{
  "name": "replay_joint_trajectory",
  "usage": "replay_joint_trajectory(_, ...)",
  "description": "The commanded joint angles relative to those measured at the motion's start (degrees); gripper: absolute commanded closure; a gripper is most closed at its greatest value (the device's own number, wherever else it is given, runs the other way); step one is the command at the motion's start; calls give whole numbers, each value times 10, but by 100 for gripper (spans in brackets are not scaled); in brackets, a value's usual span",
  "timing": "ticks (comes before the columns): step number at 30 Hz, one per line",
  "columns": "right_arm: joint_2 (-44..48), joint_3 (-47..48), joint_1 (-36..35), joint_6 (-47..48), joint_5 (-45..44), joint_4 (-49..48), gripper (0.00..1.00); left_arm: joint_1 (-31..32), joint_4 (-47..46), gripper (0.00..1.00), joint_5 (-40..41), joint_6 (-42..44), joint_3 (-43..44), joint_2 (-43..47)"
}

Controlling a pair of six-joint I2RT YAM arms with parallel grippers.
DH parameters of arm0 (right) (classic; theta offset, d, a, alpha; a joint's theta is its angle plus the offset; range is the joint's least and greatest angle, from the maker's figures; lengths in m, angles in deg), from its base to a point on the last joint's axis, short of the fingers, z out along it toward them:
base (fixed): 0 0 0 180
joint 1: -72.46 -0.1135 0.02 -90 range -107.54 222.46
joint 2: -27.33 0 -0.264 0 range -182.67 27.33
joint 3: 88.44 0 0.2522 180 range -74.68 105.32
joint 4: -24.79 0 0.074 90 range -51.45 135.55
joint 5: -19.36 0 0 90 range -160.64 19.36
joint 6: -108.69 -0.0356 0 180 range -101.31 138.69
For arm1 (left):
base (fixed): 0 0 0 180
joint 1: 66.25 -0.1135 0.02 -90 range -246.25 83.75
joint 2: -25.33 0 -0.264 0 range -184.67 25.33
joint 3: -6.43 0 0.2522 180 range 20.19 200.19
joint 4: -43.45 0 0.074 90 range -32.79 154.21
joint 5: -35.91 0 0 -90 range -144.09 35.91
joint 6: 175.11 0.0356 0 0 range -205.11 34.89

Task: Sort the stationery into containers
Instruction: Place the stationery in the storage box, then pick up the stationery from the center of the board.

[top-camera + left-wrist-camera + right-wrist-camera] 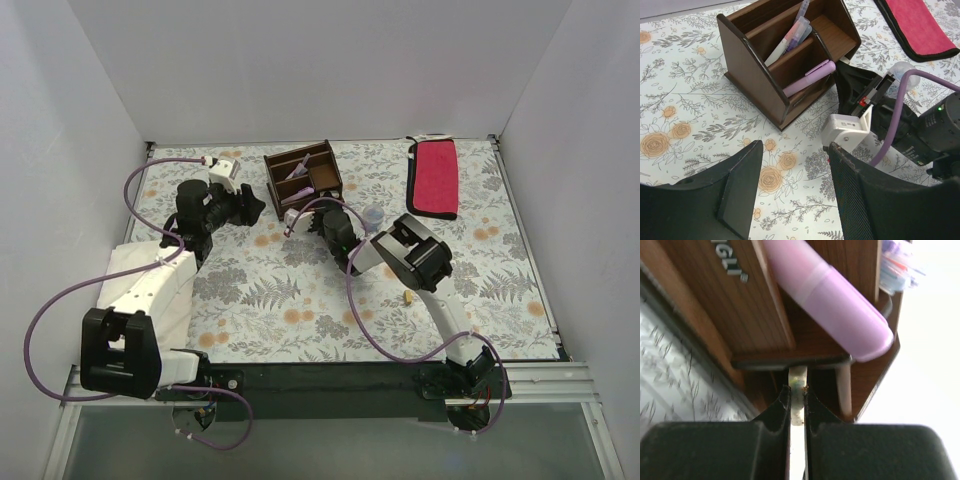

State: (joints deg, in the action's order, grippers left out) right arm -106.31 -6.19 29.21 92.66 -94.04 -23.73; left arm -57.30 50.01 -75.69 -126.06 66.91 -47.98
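- The right tool [798, 391] is pinched narrow on a thin pale item [798, 377]. It's seen edge-on in the right wrist view, so what it actually is can't be told.
- Straight above the fingertips in that view is the dark lip of the wooden organiser [740, 300], very close. Whether the item touches it can't be told.
- The coming move probably turns on that gap: the item has to get over the lip and into the low front compartment, which is dead ahead of the tool.
- A fat pink marker [832, 300] is already in the organiser, with its long axis running upper left to lower right across the frame. Some pens [897, 265] stick up at the upper right.
- The left tool [795, 182] is part open with nothing in it. It hangs over the floral counter [260, 300] at the bottom of its own view, and the organiser is up toward the upper left.
- The right arm is clearly the nearer one to the organiser.
- In the top view a small bluish cup [372, 213] sits just right of the right arm's wrist. A tiny yellowish block [408, 296] lies loose at lower right, well apart from the organiser.
- The red cloth [433, 177] lies flat at the upper right.
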Motion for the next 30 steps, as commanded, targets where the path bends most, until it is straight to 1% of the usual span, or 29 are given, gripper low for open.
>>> replay_joint_trajectory(1, -37, 47, 5, 15, 18, -20, 96, -1, 11, 47, -4, 1, 25, -2)
replay_joint_trajectory(2, -41, 51, 5, 19, 20, -19, 82, -1, 12, 47, -5, 1, 27, -2)
replay_joint_trajectory(4, -47, 53, 5, 32, 27, -23, 63, -1, 13, 47, -5, 2, 26, -2)
replay_joint_trajectory(5, -46, 51, 6, 31, 27, -23, 51, -2, 14, 47, -5, 3, 26, -2)
replay_joint_trajectory(8, -37, 35, 5, 34, 30, -18, 39, -1, 14, 47, -6, 3, 26, -1)
replay_joint_trajectory(15, 21, -40, 3, 34, 19, -32, 38, -1, 2, 47, -15, -5, 23, 0)
replay_joint_trajectory(19, 77, -119, -2, 19, 7, -43, 38, -1, 0, 47, -18, -8, 21, 5)
replay_joint_trajectory(20, 89, -151, -3, 17, 6, -43, 38, -2, -2, 47, -19, -10, 20, 6)
replay_joint_trajectory(28, 176, -259, -14, 6, -9, -57, 38, -1, -14, 47, -27, -16, 14, 13)
replay_joint_trajectory(30, 204, -273, -15, -21, -27, -50, 39, -1, -15, 47, -29, -17, 10, 18)
